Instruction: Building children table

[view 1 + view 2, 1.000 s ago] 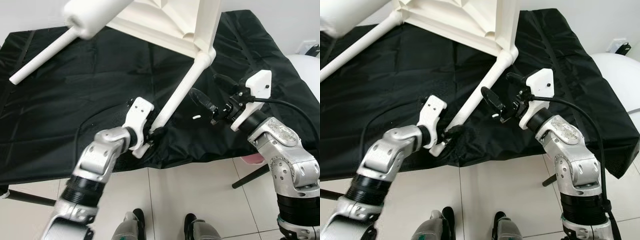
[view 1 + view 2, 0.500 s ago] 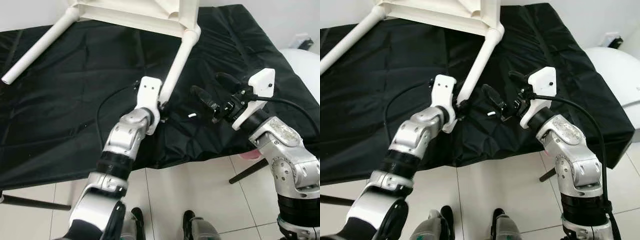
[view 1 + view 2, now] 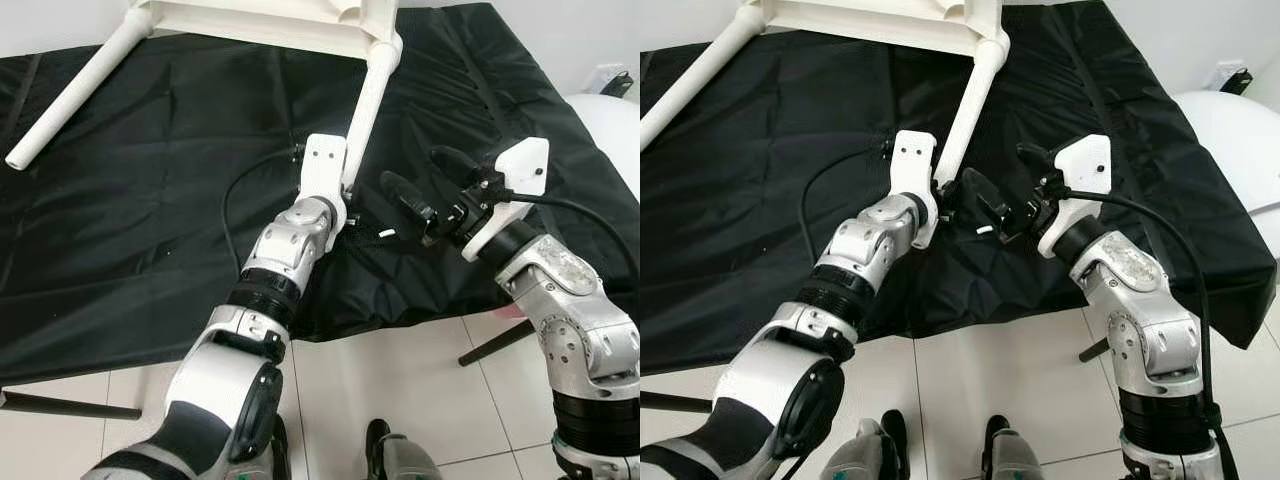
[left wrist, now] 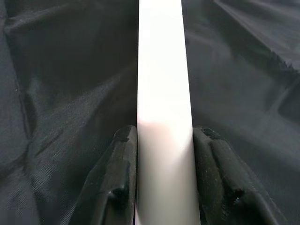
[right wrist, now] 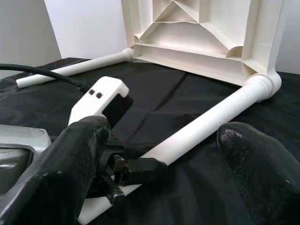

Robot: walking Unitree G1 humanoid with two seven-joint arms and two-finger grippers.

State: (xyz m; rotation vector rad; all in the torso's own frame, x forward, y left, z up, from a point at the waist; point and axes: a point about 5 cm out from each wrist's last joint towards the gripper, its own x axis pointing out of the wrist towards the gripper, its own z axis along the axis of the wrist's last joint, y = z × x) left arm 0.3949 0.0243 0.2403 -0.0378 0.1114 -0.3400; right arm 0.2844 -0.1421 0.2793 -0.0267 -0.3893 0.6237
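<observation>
Head stereo downward; wrist close-ups

Silver arms, white wrist housings, black fingers

Both arms are jointed silver metal with ribbed black collars, the left upper arm darkening to black. Each wrist has a blocky white housing; the left one shows two small dark dots, perhaps screws. A black cable loops from each. The right gripper has long, glossy black fingers.
</observation>
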